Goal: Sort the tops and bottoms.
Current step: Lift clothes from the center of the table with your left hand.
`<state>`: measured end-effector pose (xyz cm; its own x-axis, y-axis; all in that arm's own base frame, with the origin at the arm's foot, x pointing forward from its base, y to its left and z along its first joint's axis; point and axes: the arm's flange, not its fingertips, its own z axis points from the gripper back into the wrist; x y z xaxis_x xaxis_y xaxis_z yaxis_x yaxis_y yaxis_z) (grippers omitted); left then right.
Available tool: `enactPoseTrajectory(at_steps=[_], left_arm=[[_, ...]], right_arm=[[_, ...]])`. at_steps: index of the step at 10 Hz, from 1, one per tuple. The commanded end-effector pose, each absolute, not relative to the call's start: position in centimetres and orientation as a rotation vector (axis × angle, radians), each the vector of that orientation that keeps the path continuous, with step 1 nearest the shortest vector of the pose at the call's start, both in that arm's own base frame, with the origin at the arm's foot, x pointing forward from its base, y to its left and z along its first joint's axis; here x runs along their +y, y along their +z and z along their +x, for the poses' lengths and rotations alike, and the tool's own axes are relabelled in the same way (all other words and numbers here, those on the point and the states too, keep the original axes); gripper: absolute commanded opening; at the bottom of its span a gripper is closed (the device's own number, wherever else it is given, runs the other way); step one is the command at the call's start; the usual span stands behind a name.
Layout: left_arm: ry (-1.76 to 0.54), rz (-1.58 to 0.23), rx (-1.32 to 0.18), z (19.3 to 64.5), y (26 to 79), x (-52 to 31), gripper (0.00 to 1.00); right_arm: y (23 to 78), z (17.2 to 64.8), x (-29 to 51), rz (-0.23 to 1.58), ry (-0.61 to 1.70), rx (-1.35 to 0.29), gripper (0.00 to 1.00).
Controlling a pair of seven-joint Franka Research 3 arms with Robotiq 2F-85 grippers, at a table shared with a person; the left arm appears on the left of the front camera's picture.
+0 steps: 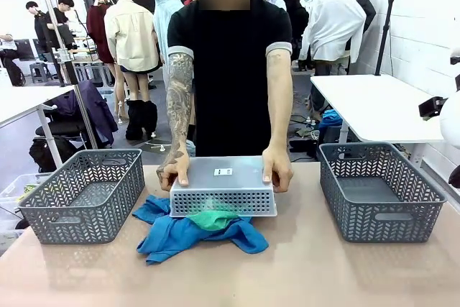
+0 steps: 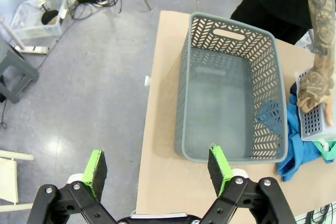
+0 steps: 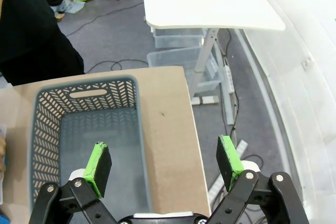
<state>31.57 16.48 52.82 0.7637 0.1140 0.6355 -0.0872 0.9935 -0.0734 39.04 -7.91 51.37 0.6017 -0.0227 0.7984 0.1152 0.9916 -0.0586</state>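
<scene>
A heap of garments lies at the table's middle: bright blue cloth (image 1: pixel 188 236) with a sea-green piece (image 1: pixel 213 219) on top. A person's two hands (image 1: pixel 175 169) hold a pale upturned basket (image 1: pixel 223 186) over the heap's far part. In the left wrist view a corner of the blue cloth (image 2: pixel 300 149) shows beside the person's tattooed hand (image 2: pixel 314 88). My left gripper (image 2: pixel 157 167) hangs open above the table's left edge, near an empty grey basket (image 2: pixel 231 90). My right gripper (image 3: pixel 164 161) hangs open over the right grey basket (image 3: pixel 84 145) and the table edge.
Two empty grey baskets stand on the table, one at the left (image 1: pixel 85 195) and one at the right (image 1: pixel 379 190). A white table (image 1: pixel 374 106) stands behind on the right. Plastic bins and cables lie on the floor (image 2: pixel 47 3) off the left edge.
</scene>
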Motion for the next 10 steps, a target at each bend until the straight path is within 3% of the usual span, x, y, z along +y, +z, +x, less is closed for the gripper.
enactPoseTrajectory(at_steps=[1, 10], left_arm=[[0.112, -0.035, -0.692, 31.41, 52.83, 16.61, 1.0], [0.112, -0.035, -0.692, 31.41, 52.83, 16.61, 1.0]], right_arm=[[51.2, 39.12, -7.7, -0.117, -0.081, -0.911, 1.0], [51.2, 39.12, -7.7, -0.117, -0.081, -0.911, 1.0]])
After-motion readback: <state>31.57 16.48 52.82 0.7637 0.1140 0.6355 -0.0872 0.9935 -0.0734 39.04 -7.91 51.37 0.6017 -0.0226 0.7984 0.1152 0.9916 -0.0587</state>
